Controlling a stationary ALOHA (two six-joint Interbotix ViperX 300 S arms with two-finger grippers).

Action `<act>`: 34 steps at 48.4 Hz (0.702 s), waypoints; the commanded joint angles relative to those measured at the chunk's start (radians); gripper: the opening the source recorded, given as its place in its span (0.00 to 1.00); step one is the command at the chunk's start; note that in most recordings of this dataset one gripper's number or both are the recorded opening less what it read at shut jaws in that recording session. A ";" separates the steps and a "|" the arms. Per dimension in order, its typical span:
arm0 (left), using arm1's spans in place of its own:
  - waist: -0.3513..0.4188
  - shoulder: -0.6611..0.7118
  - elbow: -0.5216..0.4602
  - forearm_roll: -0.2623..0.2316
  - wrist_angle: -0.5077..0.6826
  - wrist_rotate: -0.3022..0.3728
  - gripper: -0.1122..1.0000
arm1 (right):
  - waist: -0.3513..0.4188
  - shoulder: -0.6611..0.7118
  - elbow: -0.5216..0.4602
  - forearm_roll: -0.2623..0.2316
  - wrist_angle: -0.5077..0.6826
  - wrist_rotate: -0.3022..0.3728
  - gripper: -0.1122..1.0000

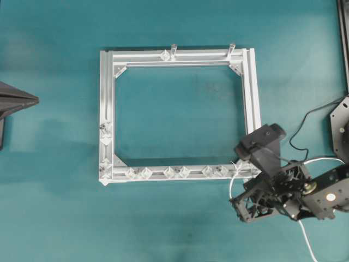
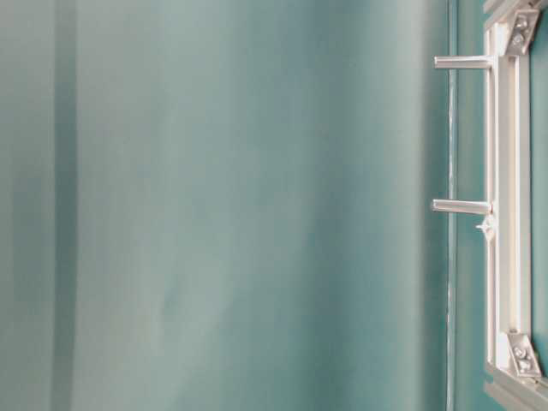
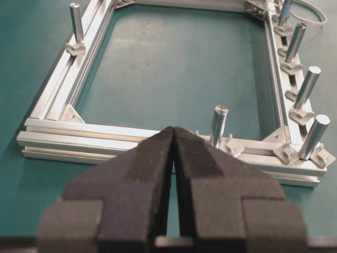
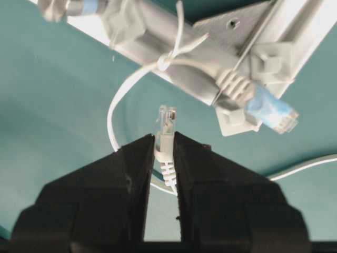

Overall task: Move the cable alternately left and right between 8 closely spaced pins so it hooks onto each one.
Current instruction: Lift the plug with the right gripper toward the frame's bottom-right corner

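my overhead looks straight down on the frame; the table-level view, rolled sideways, shares its post rail; each wrist camera peers closely past its tool.

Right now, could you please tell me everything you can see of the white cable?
The cable is a thin, flat white cord that looks like flexible plastic. Its end carries a clear plug with a ribbed grey boot, clamped between the right gripper's black jaws and pointing at the frame rail. From there it loops up to a small tie on that rail; another stretch trails over the teal table.
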 commanded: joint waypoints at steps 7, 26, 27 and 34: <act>-0.002 0.008 -0.018 0.003 -0.006 -0.005 0.10 | -0.017 -0.034 -0.017 -0.057 0.000 0.028 0.25; -0.002 0.008 -0.018 0.003 -0.006 -0.005 0.10 | -0.091 -0.034 -0.018 -0.058 -0.005 0.037 0.25; -0.002 0.008 -0.018 0.003 -0.006 -0.005 0.10 | -0.092 -0.034 -0.018 -0.058 -0.005 0.037 0.25; -0.002 0.006 -0.018 0.003 -0.006 -0.005 0.10 | -0.103 -0.032 -0.023 -0.057 -0.012 0.038 0.25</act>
